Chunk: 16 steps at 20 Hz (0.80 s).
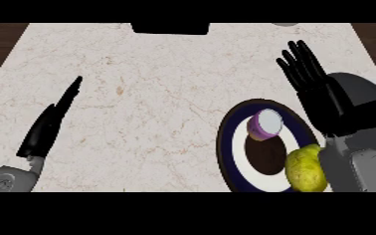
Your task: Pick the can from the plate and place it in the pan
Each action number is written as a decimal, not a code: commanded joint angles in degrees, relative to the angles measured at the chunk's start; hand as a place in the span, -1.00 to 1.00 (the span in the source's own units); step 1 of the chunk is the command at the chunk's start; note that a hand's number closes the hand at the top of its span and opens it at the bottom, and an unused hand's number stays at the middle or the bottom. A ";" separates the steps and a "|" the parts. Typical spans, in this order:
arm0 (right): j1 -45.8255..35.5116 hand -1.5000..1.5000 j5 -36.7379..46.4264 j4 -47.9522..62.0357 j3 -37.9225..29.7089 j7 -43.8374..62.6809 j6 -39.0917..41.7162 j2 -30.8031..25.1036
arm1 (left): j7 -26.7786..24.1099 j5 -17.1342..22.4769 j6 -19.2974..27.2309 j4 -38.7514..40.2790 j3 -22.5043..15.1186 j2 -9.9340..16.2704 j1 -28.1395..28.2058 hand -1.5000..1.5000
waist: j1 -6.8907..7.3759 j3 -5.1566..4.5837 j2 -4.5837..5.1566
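A purple can point(264, 125) with a pale lid stands on the round plate point(234, 155), which has a dark blue rim, a white ring and a dark centre, at the counter's lower right. My right hand point(321, 95) is open, fingers straight and pointing away from me. It hovers just right of the plate's far edge, apart from the can. My left hand point(46, 126) shows at the lower left, open and seen edge-on, holding nothing. A black shape point(169, 28) at the counter's far edge shows only its near edge; the dark grey round thing partly hidden behind my right hand may be the pan.
A yellow-green lumpy fruit or vegetable point(305, 169) lies on the plate's near right side, next to my right forearm. A small pale object point(285, 24) peeks in at the far right edge. Marble counter point(154, 104) stretches between the plate and the black shape.
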 commanded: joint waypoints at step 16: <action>-17.57 -1.00 14.44 13.45 -6.40 -29.00 47.36 -23.18 | 5.00 16.11 2.51 -4.52 7.69 -13.96 -4.81 0.00 | 2.43 2.25 0.48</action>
